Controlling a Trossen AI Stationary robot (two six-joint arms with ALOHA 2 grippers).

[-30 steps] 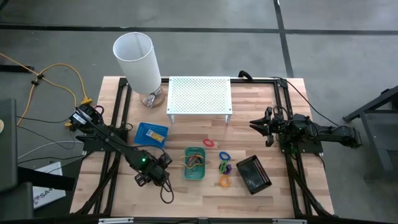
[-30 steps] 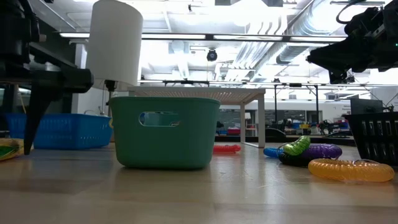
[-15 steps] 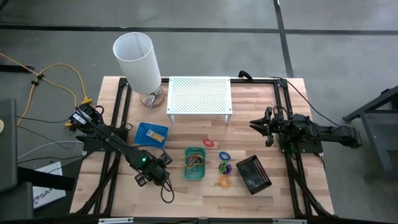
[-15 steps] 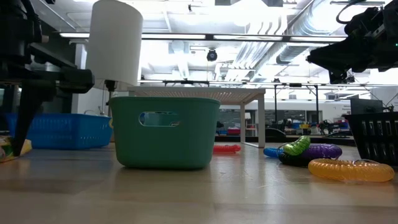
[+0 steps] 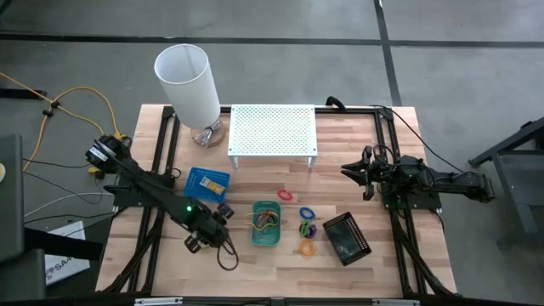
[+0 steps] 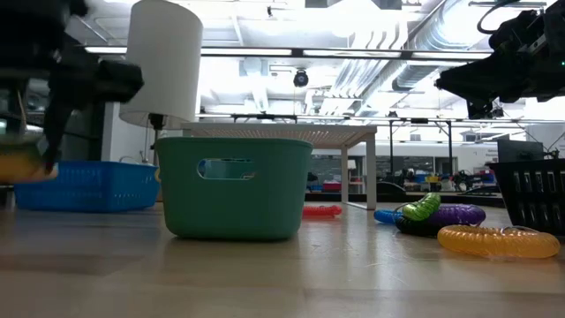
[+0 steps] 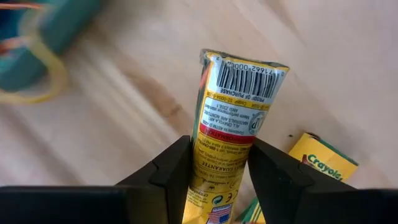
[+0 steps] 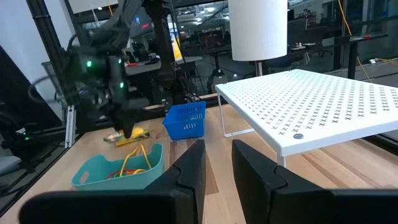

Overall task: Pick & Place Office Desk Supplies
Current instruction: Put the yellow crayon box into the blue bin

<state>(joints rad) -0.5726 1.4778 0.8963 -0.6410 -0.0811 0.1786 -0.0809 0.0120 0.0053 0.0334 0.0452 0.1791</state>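
My left gripper hangs over the table's near left part, left of the green tray, shut on a yellow crayon box. In the low view the box shows above the tabletop. A second yellow crayon box lies flat on the table below. Rubber bands lie in the green tray. Red, blue, purple and orange rings lie on the table right of it. My right gripper waits at the table's right side, open, holding nothing. My left gripper pinches the crayon box by its two long sides between its two fingers. The fingers come steeply from above, and the box runs on past them along their length. The box's barcode end sticks out beyond the fingertips, clear of the table.
A blue tray stands far of my left gripper, and a black tray at the near right. The white lamp and the white perforated shelf stand along the far edge. Bare wood lies near the front edge.
My left gripper has taken hold of the yellow crayon box and risen, lifting it clear of the table. One second ago its fingertip stood down at the tabletop with the box lying flat. The second box has stayed on the table.
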